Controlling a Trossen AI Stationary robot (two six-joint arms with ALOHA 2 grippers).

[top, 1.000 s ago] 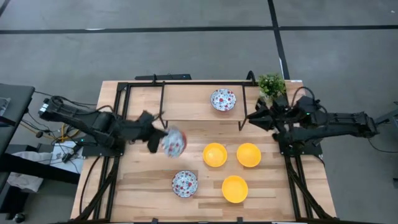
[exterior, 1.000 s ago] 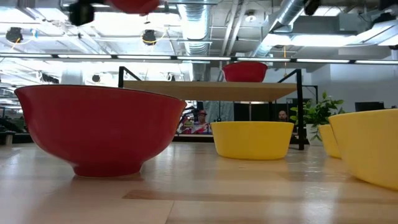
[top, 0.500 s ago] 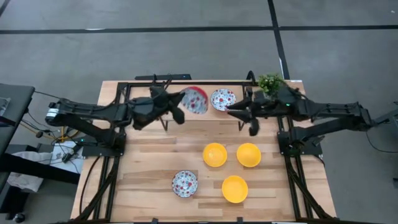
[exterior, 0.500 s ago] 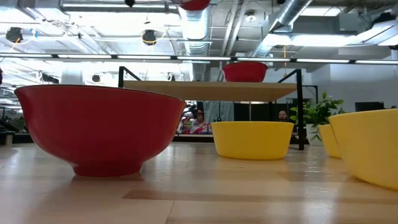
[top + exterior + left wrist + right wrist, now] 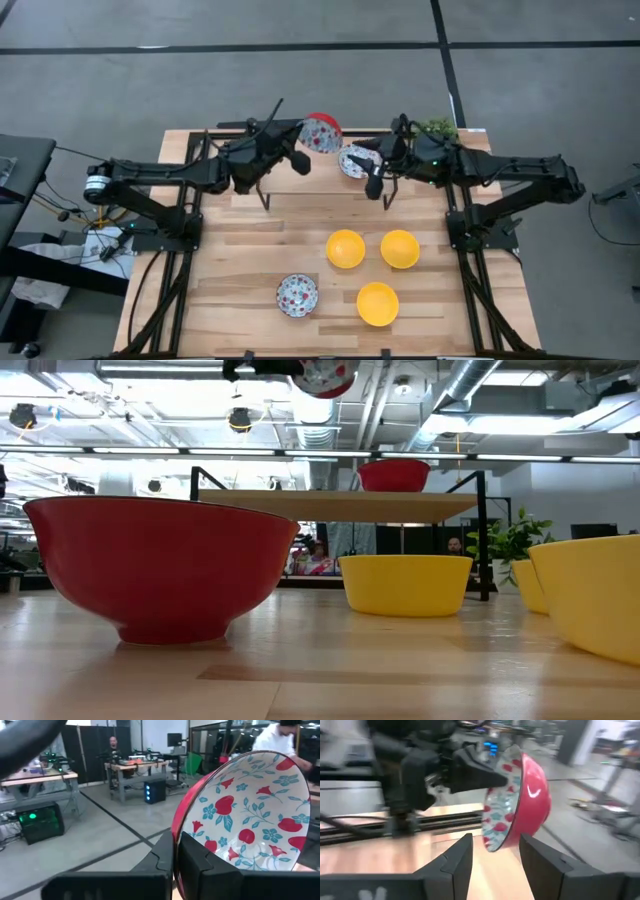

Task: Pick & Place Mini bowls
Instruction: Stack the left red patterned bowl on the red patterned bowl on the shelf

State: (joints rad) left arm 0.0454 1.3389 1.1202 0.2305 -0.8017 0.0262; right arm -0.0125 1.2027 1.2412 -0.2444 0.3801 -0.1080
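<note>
My left gripper [image 5: 303, 152] is shut on a red mini bowl with a floral inside [image 5: 322, 133], held high over the far edge of the raised wooden shelf [image 5: 300, 170]; the low view shows it at the top [image 5: 322, 374]. Another floral bowl [image 5: 356, 161] rests on the shelf. My right gripper [image 5: 495, 862] stands open beside that bowl [image 5: 377, 182], facing the held one [image 5: 520, 795] and touching nothing. Three yellow bowls [image 5: 345, 248] [image 5: 399, 248] [image 5: 377, 303] and one floral bowl [image 5: 297, 295] sit on the table. My left gripper pinches the bowl's rim [image 5: 176, 837], with one finger [image 5: 162, 857] on the red outside and the other [image 5: 200, 865] on the patterned inside. The fingers come in about level from the table's left. The bowl is lifted clear and tipped on its side.
A green plant [image 5: 437, 128] stands at the shelf's far right corner. The shelf's black frame posts [image 5: 262, 195] rise from the table. In the low view the near red bowl [image 5: 160, 565] and yellow bowls [image 5: 405, 585] fill the foreground.
My left gripper has carried the floral bowl up from above the table's left middle toward the far edge, over the shelf, rolling so that the bowl has tipped onto its side. My right gripper has risen and swung from the right side toward the shelf's middle.
</note>
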